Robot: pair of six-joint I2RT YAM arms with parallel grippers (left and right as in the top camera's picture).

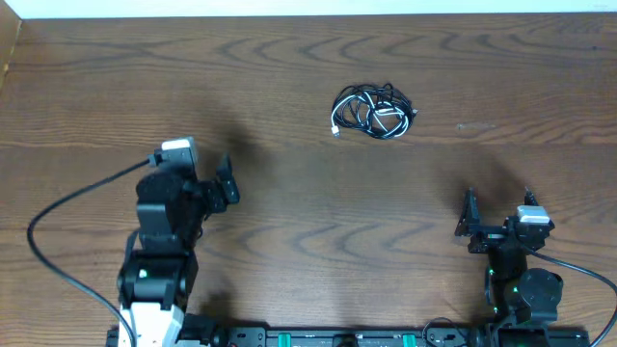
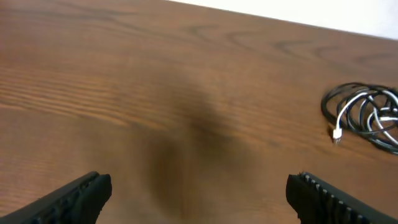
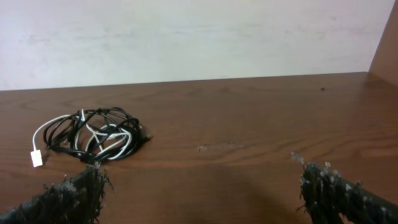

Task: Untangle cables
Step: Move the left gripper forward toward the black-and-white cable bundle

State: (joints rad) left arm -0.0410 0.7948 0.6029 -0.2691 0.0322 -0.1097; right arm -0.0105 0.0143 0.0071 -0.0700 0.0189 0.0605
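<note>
The cables [image 1: 373, 111] lie as one tangled coil of black cords and one white cord on the wooden table, at the far centre right. The white plug end [image 1: 335, 131] sticks out at the coil's left. The coil also shows in the left wrist view [image 2: 367, 117] at the right edge, and in the right wrist view [image 3: 93, 135] at the left. My left gripper [image 1: 224, 186] is open and empty, well left of and nearer than the coil; its fingertips frame bare table [image 2: 199, 190]. My right gripper [image 1: 497, 214] is open and empty, right of and nearer than the coil [image 3: 202, 186].
The brown wooden table [image 1: 308, 193] ends at a pale wall along the far side [image 3: 199, 37]. A wooden side panel [image 3: 387, 43] stands at the far right. Thick black wires run from both arm bases near the front edge.
</note>
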